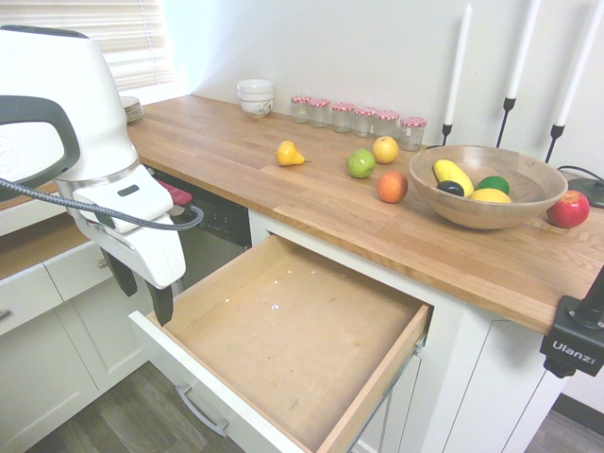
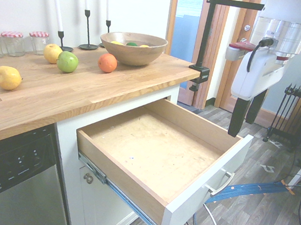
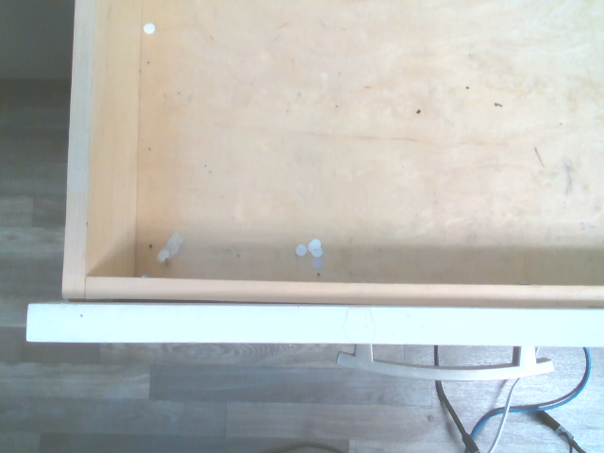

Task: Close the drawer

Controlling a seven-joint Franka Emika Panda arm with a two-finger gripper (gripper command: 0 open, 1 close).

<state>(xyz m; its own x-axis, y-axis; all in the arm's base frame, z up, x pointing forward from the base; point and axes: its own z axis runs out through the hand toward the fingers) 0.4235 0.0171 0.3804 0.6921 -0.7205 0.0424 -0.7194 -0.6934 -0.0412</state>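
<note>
I am holding the gripper [image 1: 138, 294] pointing straight down, its two dark fingers [image 2: 238, 116] standing spread apart with nothing between them. It is hanging in the air just outside the white front of the drawer [image 1: 283, 330], near one end of that front, and I am not seeing it touch the wood or the panel.

The drawer is standing pulled far out from under the counter [image 1: 377, 236], below the counter's front edge and beside the dark dishwasher [image 2: 9, 177]. Its pale wood bottom is lying bare apart from a few small white specks [image 3: 310, 250] near the front wall. The slim silver handle [image 3: 444, 366] is showing on the outside of the white front, and in the wrist view I am looking down over that front edge onto the grey plank floor [image 3: 189, 415].

On the counter, a wooden bowl [image 1: 462, 209] is sitting toward the back edge with yellow and green fruit inside. Near it an orange [image 1: 392, 187], a green apple [image 1: 360, 163], a yellow apple [image 1: 385, 149] and a yellow pear [image 1: 288, 154] are lying apart from one another. A red apple [image 1: 568, 209] is lying beside the bowl. A row of glass jars [image 1: 357, 116] with red checked lids and stacked white bowls [image 1: 255, 97] are standing along the wall.
</note>
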